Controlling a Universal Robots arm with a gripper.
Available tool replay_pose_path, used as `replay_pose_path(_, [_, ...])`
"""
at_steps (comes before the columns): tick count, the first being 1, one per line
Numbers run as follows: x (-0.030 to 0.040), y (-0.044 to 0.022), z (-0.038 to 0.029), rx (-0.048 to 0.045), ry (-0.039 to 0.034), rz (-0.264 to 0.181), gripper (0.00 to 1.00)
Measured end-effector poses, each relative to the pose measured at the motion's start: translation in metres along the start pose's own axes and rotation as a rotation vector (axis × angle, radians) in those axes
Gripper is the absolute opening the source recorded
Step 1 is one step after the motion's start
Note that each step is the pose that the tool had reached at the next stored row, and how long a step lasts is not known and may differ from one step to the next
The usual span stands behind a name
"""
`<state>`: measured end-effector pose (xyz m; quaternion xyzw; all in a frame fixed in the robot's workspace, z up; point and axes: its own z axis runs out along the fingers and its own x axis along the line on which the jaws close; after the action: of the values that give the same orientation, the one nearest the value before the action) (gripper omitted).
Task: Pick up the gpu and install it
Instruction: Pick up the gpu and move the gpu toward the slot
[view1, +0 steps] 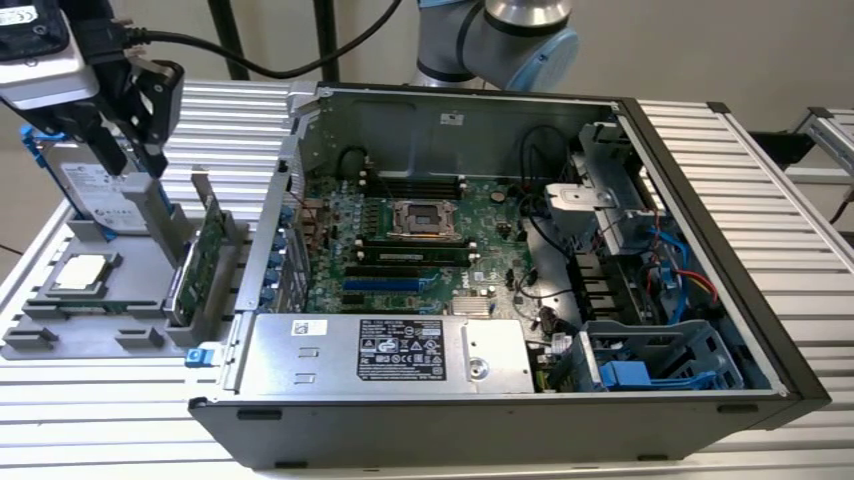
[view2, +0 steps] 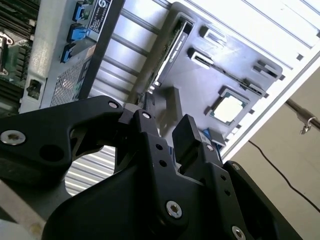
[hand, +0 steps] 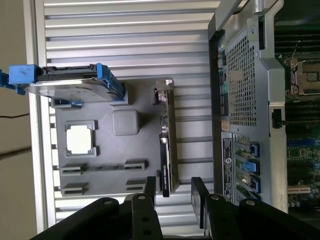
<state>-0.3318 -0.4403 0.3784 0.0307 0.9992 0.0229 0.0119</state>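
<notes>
A ribbed aluminium table fills most of the room I can see, with a pale wall behind it. On it lies an open computer case, motherboard facing up. A grey tray lies just beside the case, toward the exterior view's left. The gpu stands on its long edge along the tray's edge nearest the case, so its long axis runs parallel to the case wall and its silver bracket points at the table's far edge. The gripper hangs above the tray with its fingers spread, holding nothing and clear of the card. A hard drive stands at the tray's far corner, and a small square chip lies flat nearer.
</notes>
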Motion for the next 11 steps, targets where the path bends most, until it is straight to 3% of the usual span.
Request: replay_pose_path(11, [-0.0011,-0.0002,0.0065,-0.0003,0.0009,-0.018,1.0])
